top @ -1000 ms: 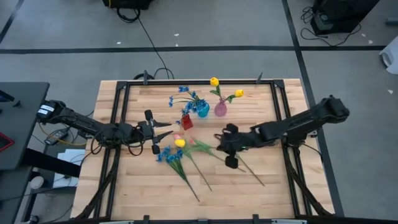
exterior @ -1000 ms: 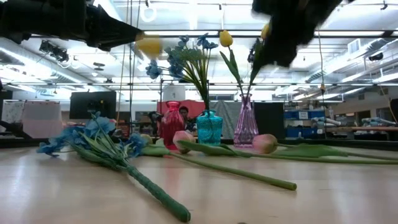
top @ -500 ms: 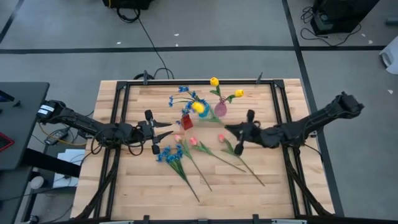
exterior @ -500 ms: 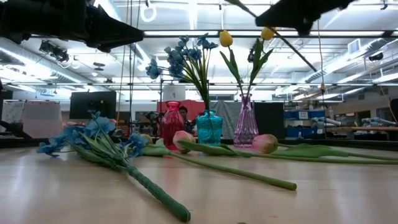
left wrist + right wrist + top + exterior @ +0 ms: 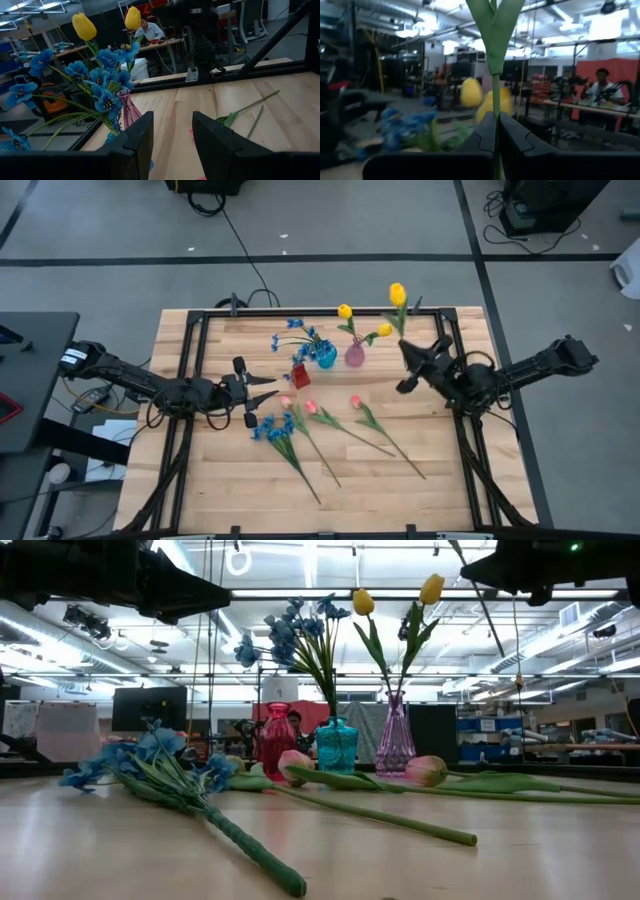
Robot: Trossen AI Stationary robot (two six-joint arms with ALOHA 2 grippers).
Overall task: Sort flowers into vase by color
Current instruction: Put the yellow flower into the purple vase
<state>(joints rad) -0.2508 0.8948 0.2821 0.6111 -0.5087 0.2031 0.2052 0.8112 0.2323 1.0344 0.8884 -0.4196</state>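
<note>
My right gripper is up off the table near its far right, shut on a yellow tulip whose green stem rises past the fingers. The pink vase holds two yellow tulips; the teal vase holds blue blossoms; the red vase stands to their left. A blue bunch and pink tulips lie flat on the wood. My left gripper hovers open left of the red vase, nothing between its fingers. My right gripper pinches the yellow tulip's stem just below its leaves between its two fingers. The fingers come about level from the table's right and lie across the stem. The tulip is lifted clear and stands nearly upright, its bloom above the fingers.
A black frame rail runs along the table's right side beneath my right arm. Long stems stretch over the middle of the table toward its near edge. People sit at benches in the room beyond.
My right gripper has gone from the middle of the table toward its right and far edges, tipping up from pointing down to about level. The yellow tulip has risen higher above the pile and swung from about level to nearly upright by the pink vase.
</note>
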